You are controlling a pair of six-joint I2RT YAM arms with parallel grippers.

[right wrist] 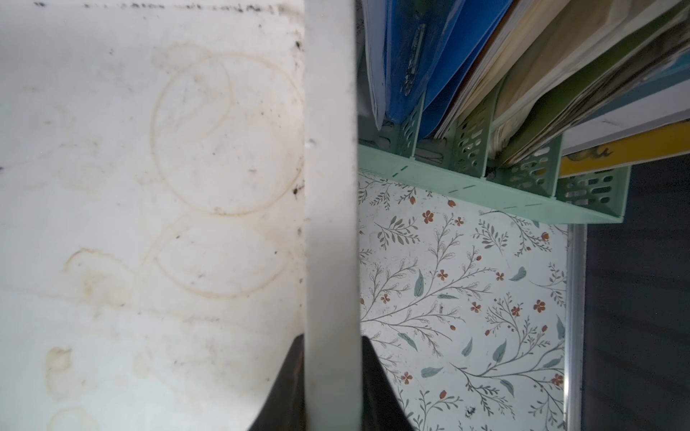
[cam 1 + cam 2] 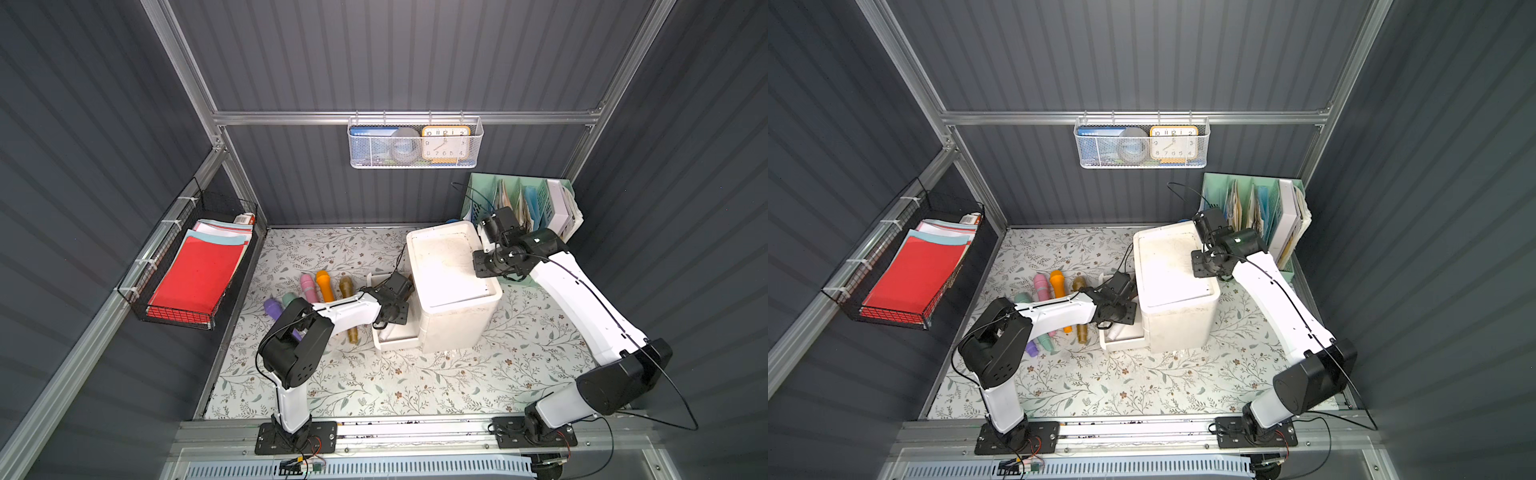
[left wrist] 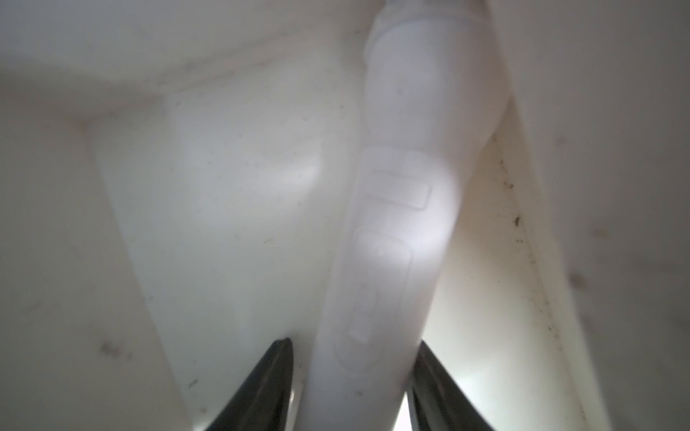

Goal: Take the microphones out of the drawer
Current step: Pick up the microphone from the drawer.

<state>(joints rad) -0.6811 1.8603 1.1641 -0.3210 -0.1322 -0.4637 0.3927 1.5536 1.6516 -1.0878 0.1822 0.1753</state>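
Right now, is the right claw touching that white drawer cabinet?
Touching. The right wrist view shows the right gripper shut on the raised rim of the white drawer cabinet, fingers pressing both sides.

Microphone [image 3: 392, 224] — smooth plastic, seemingly matt — drawer unit [image 1: 149, 186] stained plastic.
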